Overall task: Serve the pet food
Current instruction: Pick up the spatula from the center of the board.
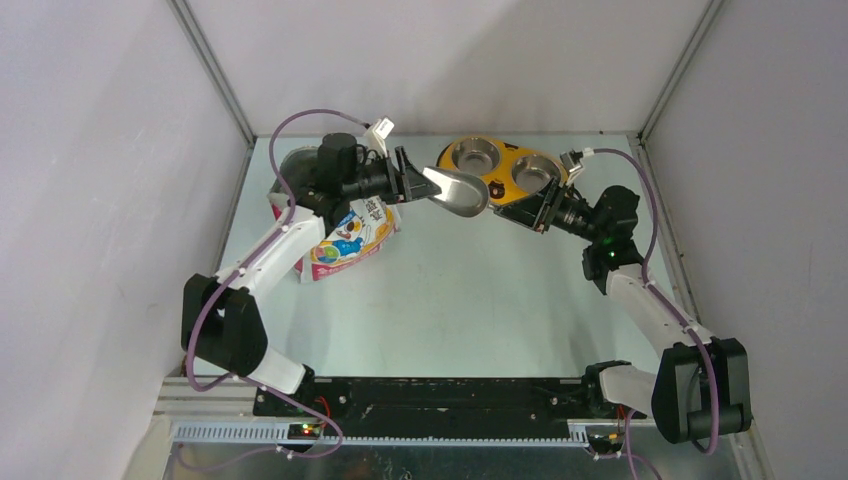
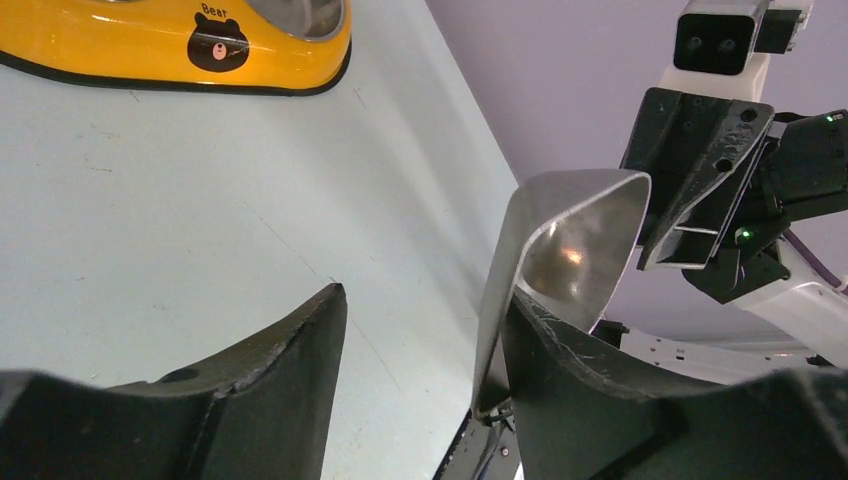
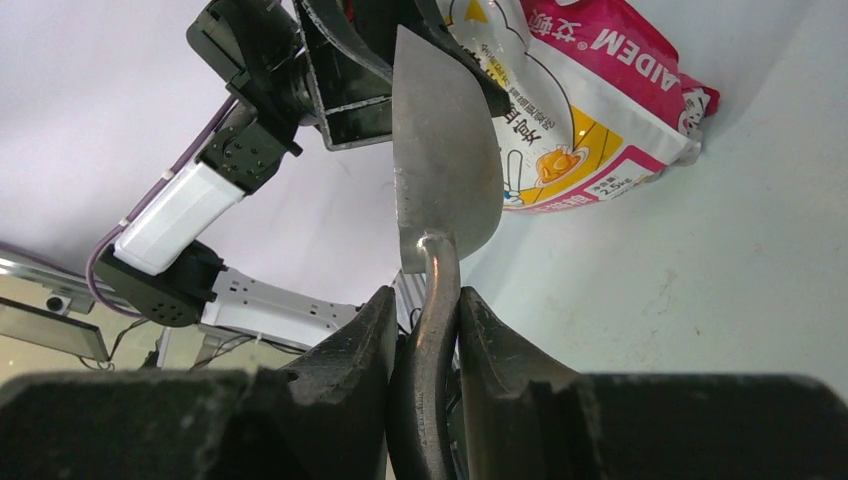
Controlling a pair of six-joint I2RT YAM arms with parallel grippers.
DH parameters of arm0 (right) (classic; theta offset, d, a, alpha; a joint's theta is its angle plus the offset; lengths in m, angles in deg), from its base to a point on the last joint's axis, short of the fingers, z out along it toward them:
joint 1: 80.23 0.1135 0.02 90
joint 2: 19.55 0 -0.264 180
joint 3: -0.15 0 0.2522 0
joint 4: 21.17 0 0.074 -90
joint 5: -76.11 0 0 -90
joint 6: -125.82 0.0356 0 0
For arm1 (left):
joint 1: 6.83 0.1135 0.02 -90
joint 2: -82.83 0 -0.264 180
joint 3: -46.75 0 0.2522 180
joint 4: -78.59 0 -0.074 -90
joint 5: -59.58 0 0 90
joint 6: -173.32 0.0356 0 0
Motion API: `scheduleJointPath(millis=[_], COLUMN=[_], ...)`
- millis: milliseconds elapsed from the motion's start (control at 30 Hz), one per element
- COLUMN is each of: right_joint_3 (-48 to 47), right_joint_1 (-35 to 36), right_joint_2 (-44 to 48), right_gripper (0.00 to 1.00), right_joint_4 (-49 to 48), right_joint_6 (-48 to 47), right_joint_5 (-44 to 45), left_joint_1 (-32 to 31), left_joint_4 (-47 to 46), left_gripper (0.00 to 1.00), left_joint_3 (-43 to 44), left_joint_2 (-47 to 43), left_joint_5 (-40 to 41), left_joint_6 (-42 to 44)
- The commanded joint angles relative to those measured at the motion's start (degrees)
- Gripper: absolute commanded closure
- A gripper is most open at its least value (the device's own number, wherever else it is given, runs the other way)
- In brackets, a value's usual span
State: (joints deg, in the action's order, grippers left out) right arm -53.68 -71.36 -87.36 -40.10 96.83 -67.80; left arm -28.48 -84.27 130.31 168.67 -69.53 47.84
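Top external: pet food bag [image 1: 345, 238] just beside left tool [image 1: 418, 182].

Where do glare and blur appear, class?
Left wrist view: a bright glint sits inside the grey metal scoop, and the left gripper's black fingers show little detail. Right wrist view: the right gripper's fingers blur, while print on the glossy white-orange-pink bag stays sharp. Top view: even light, faint shadows.
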Motion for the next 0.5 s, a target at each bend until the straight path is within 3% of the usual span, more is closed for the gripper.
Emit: scheduleJointPath(millis=[0,267,400,467], right_joint_3=[-2.1,-2.1,-2.2,-4.1], right_joint_1=[0.2,0.5,1.2,2.3], right_joint_2=[1.3,1.7,1.5,1.6], right_gripper=[1.0,1.0,1.0,1.0], right_joint_4=[-9.1,-2.1,-0.6,6.8], right_joint_6=[3.2,-2.5,-4.5,-9.4], right_joint_5=[-2.7,0.3,1.3,2.9], left_joint_1=[-0.1,-0.1,-0.1,-0.1], left_joint_4=[1.7,1.6,1.4,1.5], left_gripper=[0.39,0.41,0.53,0.58], left_joint_3=[1.9,2.3,2.5,2.7], left_joint_2=[-0.3,-0.3,-0.1,0.0], left_joint_5=[2.4,1.6,1.2,1.1], left_joint_6=[2.7,2.5,2.0,1.9])
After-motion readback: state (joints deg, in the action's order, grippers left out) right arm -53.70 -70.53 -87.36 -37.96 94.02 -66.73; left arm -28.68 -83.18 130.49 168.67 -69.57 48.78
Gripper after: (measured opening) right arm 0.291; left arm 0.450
